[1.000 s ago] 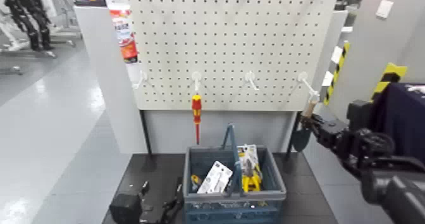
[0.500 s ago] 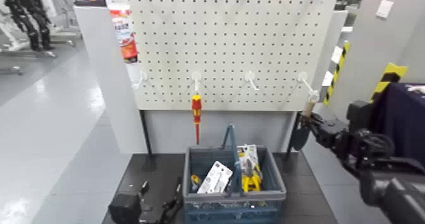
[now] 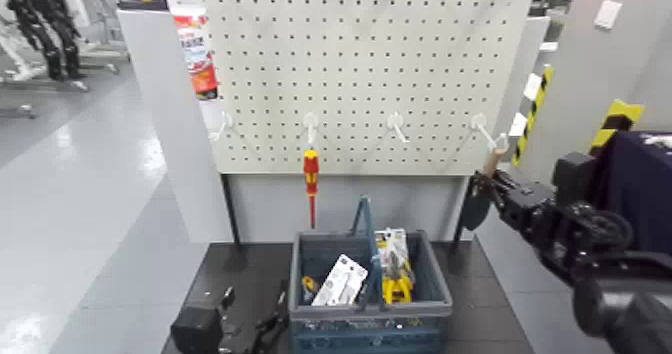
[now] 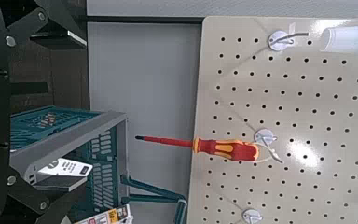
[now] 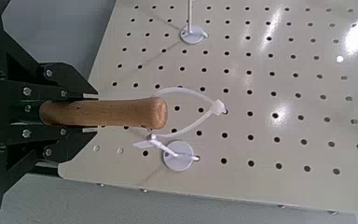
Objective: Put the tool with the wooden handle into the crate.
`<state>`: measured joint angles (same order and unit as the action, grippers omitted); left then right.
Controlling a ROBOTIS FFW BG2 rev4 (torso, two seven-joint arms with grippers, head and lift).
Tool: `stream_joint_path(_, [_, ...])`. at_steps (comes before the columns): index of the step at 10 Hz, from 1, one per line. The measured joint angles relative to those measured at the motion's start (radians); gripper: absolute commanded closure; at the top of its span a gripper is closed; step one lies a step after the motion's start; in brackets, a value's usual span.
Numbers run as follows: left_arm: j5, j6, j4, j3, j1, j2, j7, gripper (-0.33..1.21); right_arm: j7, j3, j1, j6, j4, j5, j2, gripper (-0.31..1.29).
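Fingers clamped on wood, and that's the right gripper [image 5: 93, 114], pinching the pale handle [image 5: 140, 113] of the trowel from both sides! Out past the tips pokes the handle's rounded end, smooth, grainy and hard, firm stuff that won't squash, though polished wood could twist if the squeeze goes slack. Below the grip hangs the dark green blade [image 3: 476, 208], stiff and pointed; the whole tool looks light, with the metal end likely to swing. Good place to hold it, I'd say, square on the handle. From the butt, just beyond the fingertips, a thin, floppy white loop [image 5: 188, 91] reaches toward the hook [image 5: 178, 156]; whether it's clear, I can't tell, and a snag is the danger. Behind it all, flat, glossy pegboard [image 3: 350, 68]. Next call: ease the loop free, then travel. Across from those fingers, toward the robot's left and lower, waits the blue-grey crate [image 3: 370, 336], ribbed, slotted plastic, its upright handle bar [image 3: 368, 248] something to steer around. Nearer to the centre hangs the red-and-yellow screwdriver [image 3: 311, 173], not wanted. Beyond the crate, the left gripper [image 3: 256, 296] idles low, fingers apart, gripping nothing.
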<state>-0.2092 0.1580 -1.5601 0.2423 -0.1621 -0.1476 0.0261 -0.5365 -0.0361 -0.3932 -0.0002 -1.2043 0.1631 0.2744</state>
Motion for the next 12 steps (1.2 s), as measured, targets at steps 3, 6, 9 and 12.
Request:
stream_joint_path(3, [-0.004,0.000,0.000,0.004,0.002,-0.004,0.000,0.26,0.010,-0.053,0.112,0.081,-0.198,0.019,-0.028,1.24])
stream_joint_path(6, [-0.005,-0.001,0.000,0.006,0.003,-0.006,0.000,0.26,0.026,-0.090,0.207,0.193,-0.405,0.083,-0.050,1.24])
stream_joint_path(9, [-0.006,-0.004,-0.001,0.006,0.002,-0.007,0.000,0.26,0.012,-0.101,0.275,0.249,-0.504,0.170,-0.081,1.24])
stream_joint_path(12, [-0.006,-0.006,-0.001,0.005,0.001,-0.006,0.000,0.26,0.014,-0.079,0.292,0.219,-0.463,0.239,-0.123,1.24])
